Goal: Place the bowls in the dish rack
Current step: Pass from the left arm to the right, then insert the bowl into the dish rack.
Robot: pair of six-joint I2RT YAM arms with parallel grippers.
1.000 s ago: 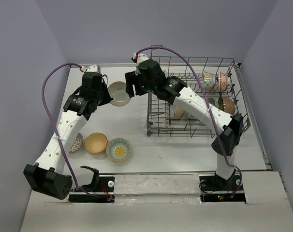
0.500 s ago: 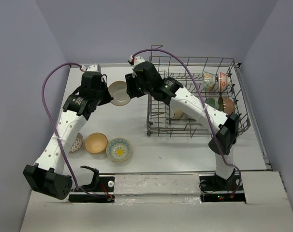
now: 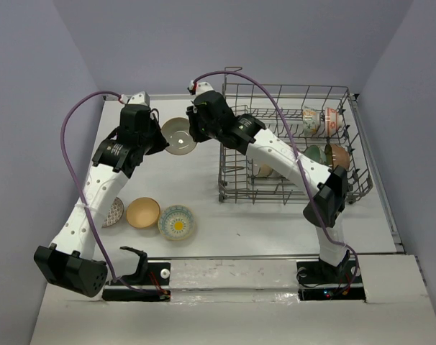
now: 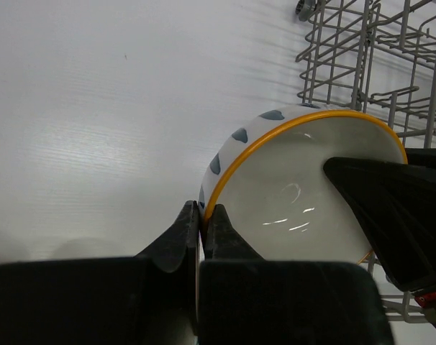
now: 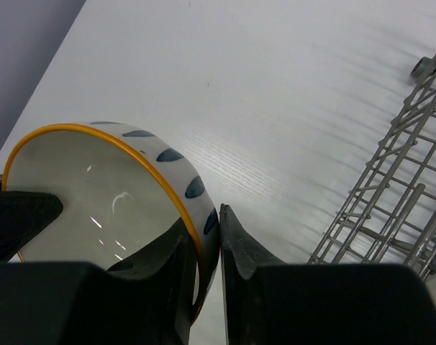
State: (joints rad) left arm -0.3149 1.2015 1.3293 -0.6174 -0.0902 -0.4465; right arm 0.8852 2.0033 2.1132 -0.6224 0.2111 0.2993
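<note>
Three bowls sit on the table (image 3: 261, 223) at far left: a patterned bowl (image 3: 115, 213), a tan bowl (image 3: 142, 213) and a yellow-centred bowl (image 3: 177, 223). Beyond them, my left gripper (image 4: 201, 215) is clamped on one side of the rim of an orange-rimmed bowl (image 4: 297, 180), white with blue spots. The bowl is held with its opening facing up, seemingly clear of the table, just short of the dish rack (image 3: 290, 97). My right gripper (image 5: 207, 223) straddles the opposite side of the rim, one finger inside and one outside, pinched onto the wall (a two-handed hold, by the look of it). Further right, the rack already carries several bowls among its tines, including a pale bowl (image 3: 313, 118) at the far side and a brown bowl (image 3: 338, 155) by the right wall.

The hazard, as I judge it, lies in the exchange. If either arm pulls while both grips hold, the ceramic could twist out of the pads or chip. If my left lets go before my right has firm purchase, a thin rim pinch may let the bowl swing and drop. On the way in, it could also clip the rack's tall corner wires.
</note>
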